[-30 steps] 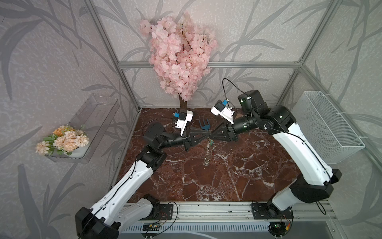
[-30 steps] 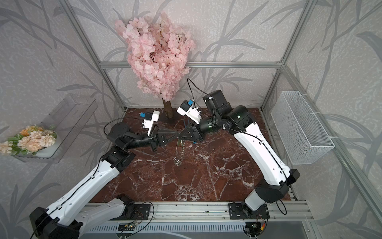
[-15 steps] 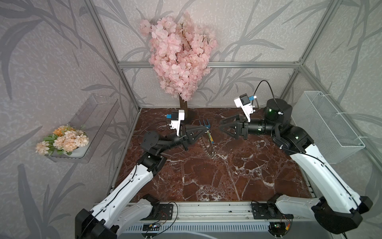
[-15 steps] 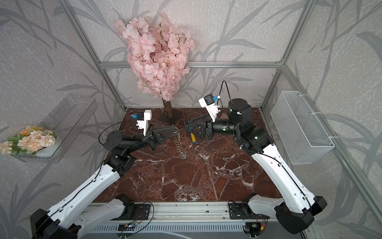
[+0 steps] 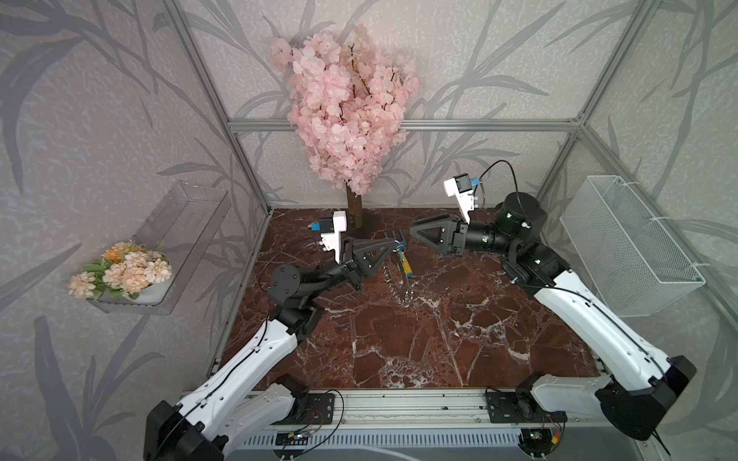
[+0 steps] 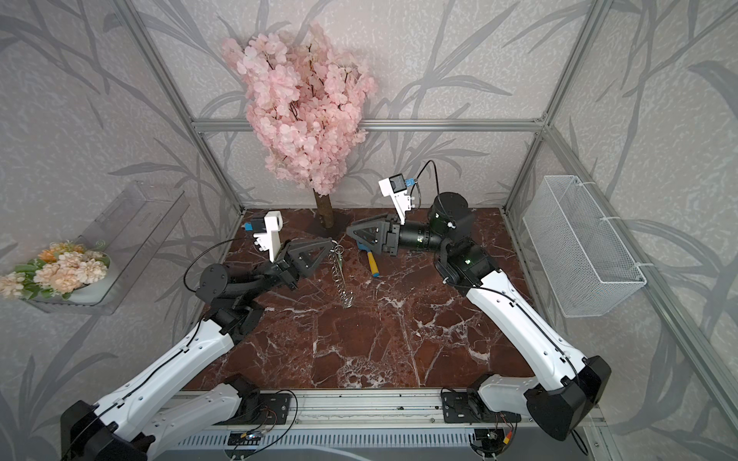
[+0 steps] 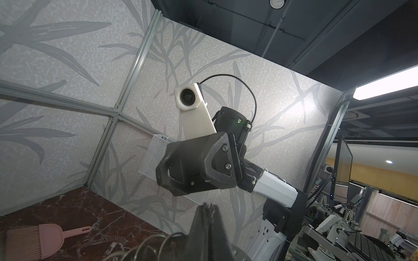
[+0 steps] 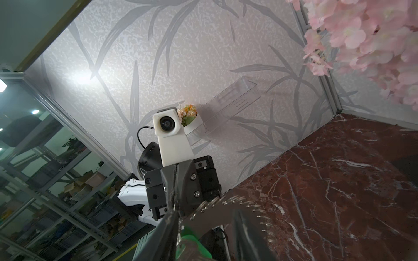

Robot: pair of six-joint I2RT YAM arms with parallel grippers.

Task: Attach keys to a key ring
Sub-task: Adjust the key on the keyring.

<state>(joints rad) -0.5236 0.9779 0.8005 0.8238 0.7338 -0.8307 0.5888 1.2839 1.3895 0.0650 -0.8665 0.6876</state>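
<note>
Overhead, in both top views, we saw the left gripper reaching over the marble worktop. Its jaws were pinched shut on the top edge of the key ring. The key ring hung edge-on below them, its rim fringed with small split rings. We could not tell whether its lower end touched the worktop. The key, marked by a pale green tag, sat at the top of the key ring, just beside the left jaws. The right gripper pointed at it from the opposite side, near but apart. A blue-and-yellow toy fork lay on the worktop behind the key ring.

Next, the left wrist view showed us the left jaws pressed flat together, with wire loops of the key ring beneath them. A pink hand brush lay on the worktop.

Finally, in the right wrist view, the right jaws stood moderately apart and clamped nothing. Between them we saw the flat disc of the key ring and the green-tagged key close to one jaw. We could not tell whether the key touched that jaw.
</note>
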